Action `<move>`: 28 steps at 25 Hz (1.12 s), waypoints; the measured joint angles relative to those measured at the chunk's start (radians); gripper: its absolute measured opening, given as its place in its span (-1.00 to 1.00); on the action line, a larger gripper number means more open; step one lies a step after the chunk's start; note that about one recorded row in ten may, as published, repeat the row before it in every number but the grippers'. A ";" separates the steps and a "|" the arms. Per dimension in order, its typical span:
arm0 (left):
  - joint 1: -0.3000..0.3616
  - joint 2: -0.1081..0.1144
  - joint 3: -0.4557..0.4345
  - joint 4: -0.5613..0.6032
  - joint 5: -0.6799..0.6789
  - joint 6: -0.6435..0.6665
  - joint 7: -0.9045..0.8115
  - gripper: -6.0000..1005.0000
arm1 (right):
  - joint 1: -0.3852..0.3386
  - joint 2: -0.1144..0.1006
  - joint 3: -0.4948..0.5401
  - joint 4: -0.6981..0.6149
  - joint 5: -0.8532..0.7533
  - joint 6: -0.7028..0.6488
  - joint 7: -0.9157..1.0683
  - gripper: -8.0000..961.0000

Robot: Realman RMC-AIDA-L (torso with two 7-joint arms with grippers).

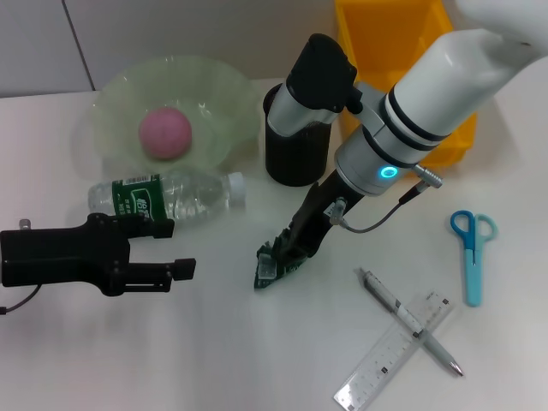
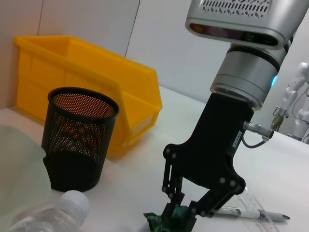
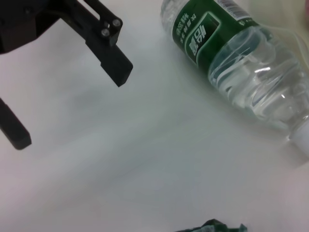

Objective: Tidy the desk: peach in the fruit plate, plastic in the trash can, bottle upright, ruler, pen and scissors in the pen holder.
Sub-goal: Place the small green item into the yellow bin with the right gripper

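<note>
The pink peach (image 1: 165, 133) lies in the pale green fruit plate (image 1: 224, 94). A clear bottle (image 1: 167, 195) (image 3: 241, 72) with a green label lies on its side in front of the plate. My right gripper (image 1: 280, 257) (image 2: 181, 212) is closing on a crumpled green plastic wrapper (image 1: 272, 272) (image 2: 161, 223) at the table surface. My left gripper (image 1: 177, 248) (image 3: 72, 106) rests open just in front of the bottle, holding nothing. Blue scissors (image 1: 471, 248), a pen (image 1: 411, 321) and a clear ruler (image 1: 394, 351) lie at the right front, the pen crossing the ruler. The black mesh pen holder (image 1: 295, 150) (image 2: 79, 140) stands behind.
A yellow bin (image 1: 402, 60) (image 2: 91, 92) stands at the back right, next to the pen holder. The right arm reaches past the pen holder and bin. Bare white table shows between the two grippers and along the front left.
</note>
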 joint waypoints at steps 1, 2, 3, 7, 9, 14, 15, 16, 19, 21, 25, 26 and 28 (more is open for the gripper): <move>0.000 0.000 0.001 0.000 0.000 -0.002 0.000 0.62 | -0.001 0.000 0.002 -0.001 0.000 0.000 0.000 -0.36; -0.002 0.000 0.003 0.000 0.000 -0.007 0.000 0.62 | -0.003 0.000 0.008 -0.002 0.001 0.000 0.000 -0.40; -0.002 0.000 0.003 0.000 0.000 -0.007 0.000 0.62 | -0.005 0.000 0.011 -0.003 0.003 0.000 0.000 -0.45; -0.008 0.002 0.007 0.000 0.000 -0.010 0.000 0.62 | -0.020 -0.002 0.016 -0.016 0.029 0.000 -0.005 -0.64; -0.008 0.003 0.007 0.000 0.000 -0.010 0.000 0.62 | -0.023 -0.003 0.018 -0.021 0.036 -0.002 -0.007 -0.73; -0.010 0.007 0.007 0.000 0.000 -0.010 -0.001 0.62 | -0.053 -0.006 0.063 -0.077 0.048 -0.038 -0.008 -0.84; -0.010 0.008 0.007 -0.001 0.000 -0.012 -0.003 0.62 | -0.061 -0.006 0.077 -0.091 0.051 -0.047 -0.008 -0.87; -0.010 0.008 0.007 0.000 0.000 -0.014 -0.004 0.62 | -0.071 -0.005 0.095 -0.106 0.053 -0.057 -0.008 -0.88; -0.010 0.010 0.007 -0.001 0.000 -0.018 -0.007 0.62 | -0.097 -0.006 0.153 -0.149 0.057 -0.077 -0.010 -0.90; -0.010 0.010 0.007 0.000 0.000 -0.018 -0.007 0.62 | -0.115 -0.007 0.187 -0.179 0.080 -0.098 -0.018 -0.91; -0.010 0.010 0.007 -0.001 0.002 -0.019 -0.008 0.62 | -0.172 -0.014 0.236 -0.246 0.189 -0.128 -0.052 -0.91; -0.010 0.010 0.007 -0.002 0.002 -0.019 -0.008 0.62 | -0.187 -0.014 0.249 -0.263 0.214 -0.129 -0.060 -0.91; -0.010 0.010 0.007 -0.002 0.002 -0.019 -0.009 0.62 | -0.226 -0.016 0.303 -0.297 0.289 -0.130 -0.105 -0.91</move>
